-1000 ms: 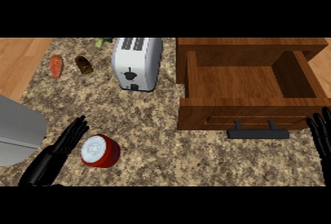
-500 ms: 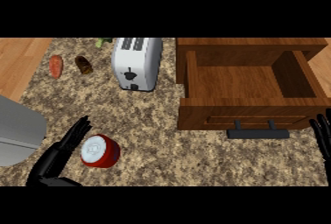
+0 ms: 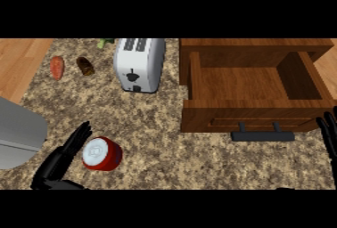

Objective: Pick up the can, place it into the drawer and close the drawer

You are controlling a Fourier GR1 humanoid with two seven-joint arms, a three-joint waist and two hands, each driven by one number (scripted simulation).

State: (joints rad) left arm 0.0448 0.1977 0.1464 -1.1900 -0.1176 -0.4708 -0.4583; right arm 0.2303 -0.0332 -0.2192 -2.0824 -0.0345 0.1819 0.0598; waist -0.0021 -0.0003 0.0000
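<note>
A speckled stone counter [image 3: 171, 151] holds an open wooden drawer [image 3: 253, 89], a toaster [image 3: 138, 62] and a red can [image 3: 100, 154] lying just beside the left hand [image 3: 63, 158], fingers straight, not gripping. Nothing is placed yet. The right hand [image 3: 328, 136] rests open at the right edge.

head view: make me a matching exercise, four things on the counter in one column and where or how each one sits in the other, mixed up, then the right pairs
Things
1. can
2. toaster
3. drawer
4. right hand

Places or states
A. pulled open, nothing inside, black handle facing the robot
B. at the view's right edge, fingers straight, beside the drawer front
C. red with a white top, next to the fingers of the left hand
D. silver, standing left of the drawer near the counter's far side

Pairs: 1-C, 2-D, 3-A, 4-B
</note>
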